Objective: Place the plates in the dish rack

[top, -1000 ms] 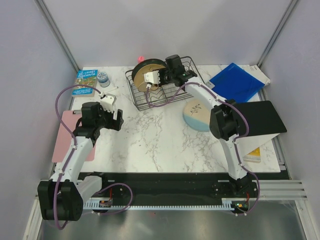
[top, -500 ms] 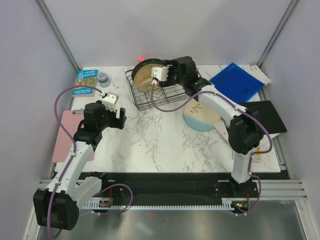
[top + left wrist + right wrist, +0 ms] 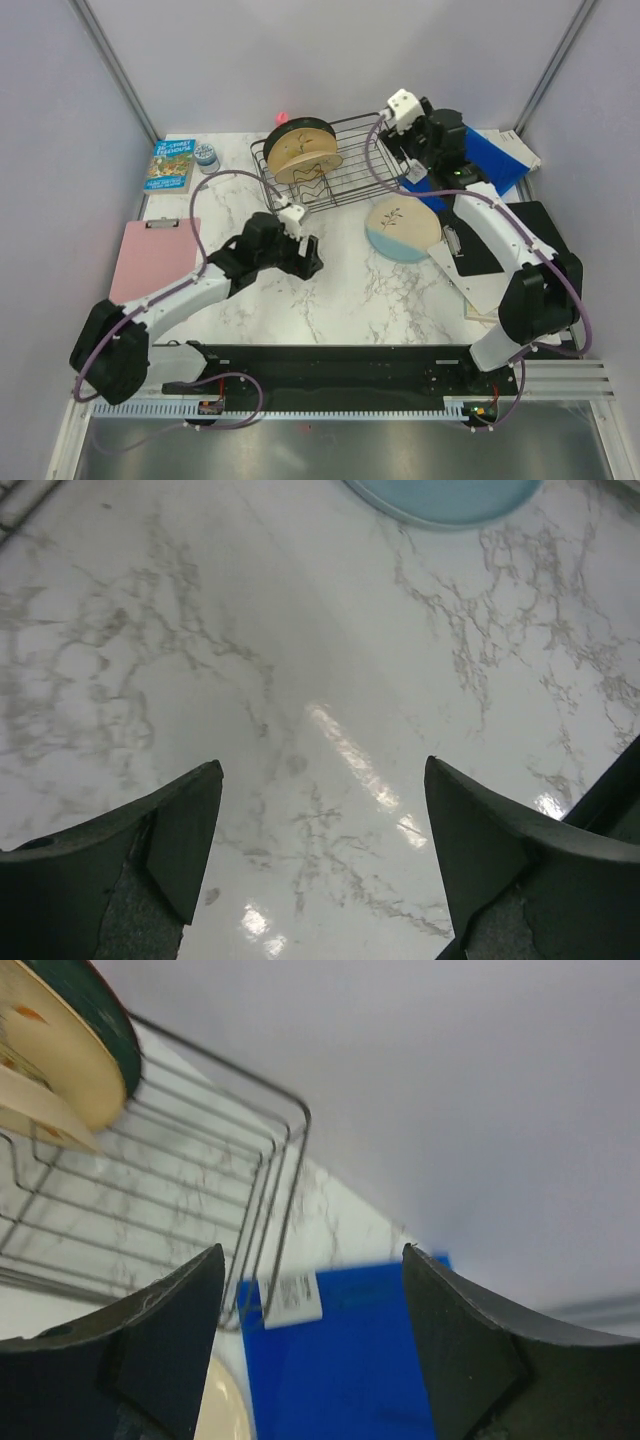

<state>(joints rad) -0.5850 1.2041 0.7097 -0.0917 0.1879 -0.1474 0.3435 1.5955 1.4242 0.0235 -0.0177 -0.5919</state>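
Since the earlier frames the left arm has swung in from the tabletop's left edge toward the middle, and the right arm has drawn back and up from the dish rack. The left hand now hovers low over bare marble, its fingers spread wide with nothing between them. It points at the cream-and-blue plate, whose rim shows at the top of the wrist view, probably lining up for the next pickup. Behind it, the stacked plates stand on edge at the rack's left end with a tan one facing front, held upright by the wire dividers. How many sit behind it is hard to count. In front of the rack's right end, the cream-and-blue plate lies flat on the tabletop, well apart from both hands and seemingly the last to load. The right hand hangs above the rack's right end, equally wide and empty, apparently having let go and moved clear. A blue folder lies beneath it.
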